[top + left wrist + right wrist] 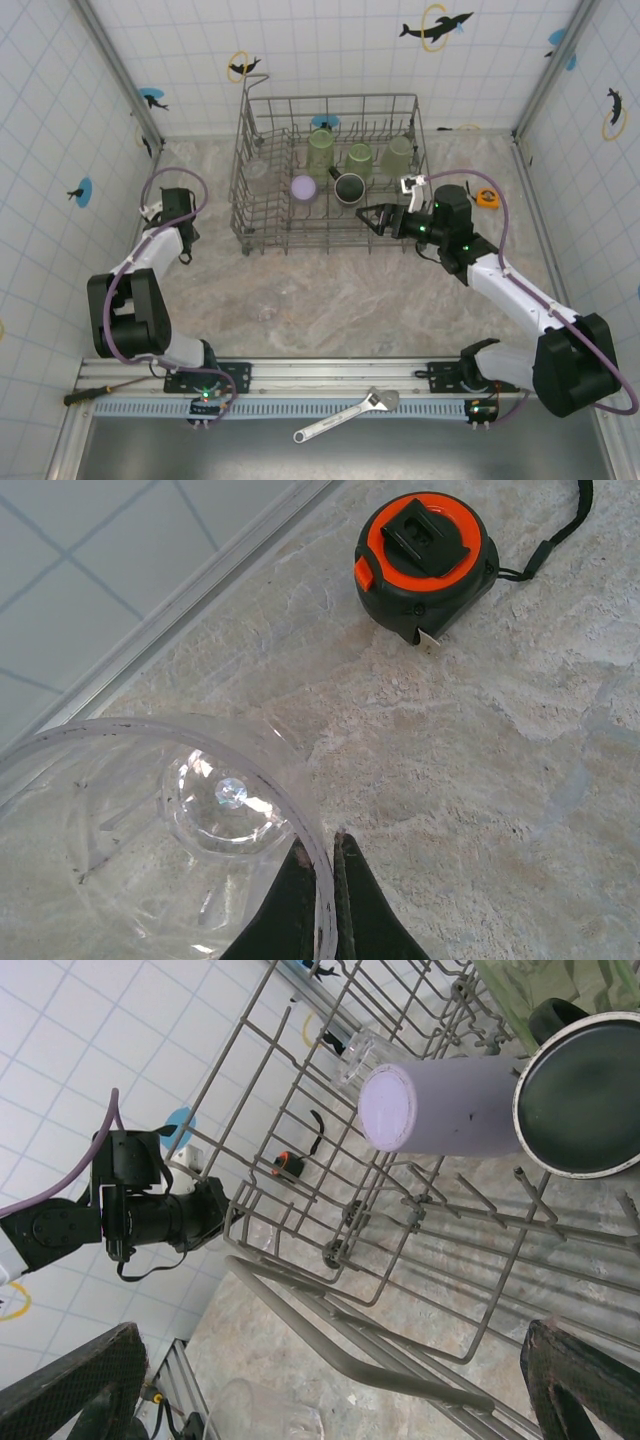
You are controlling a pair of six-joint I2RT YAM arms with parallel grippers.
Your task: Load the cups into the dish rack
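Observation:
The grey wire dish rack (pixel 262 215) stands at the back of the table. In it are three green cups (pixel 360 158), a lavender cup (pixel 303 187), a black mug (pixel 349 187) and a clear cup (pixel 257 168). By the left wall, my left gripper (pixel 322 875) is shut on the rim of another clear cup (pixel 150 810), one finger inside and one outside. My right gripper (pixel 375 218) stands open at the rack's front right corner, nothing between its fingers. In the right wrist view the lavender cup (pixel 440 1105) and black mug (pixel 585 1095) lie in the rack, and a clear cup (pixel 265 1415) stands on the table.
An orange and black tape measure (pixel 425 565) lies on the table close to the held cup, near the wall's metal edge. Another tape measure (pixel 487 197) sits right of the rack. A wrench (pixel 345 415) and a screwdriver (pixel 95 392) lie at the near rail.

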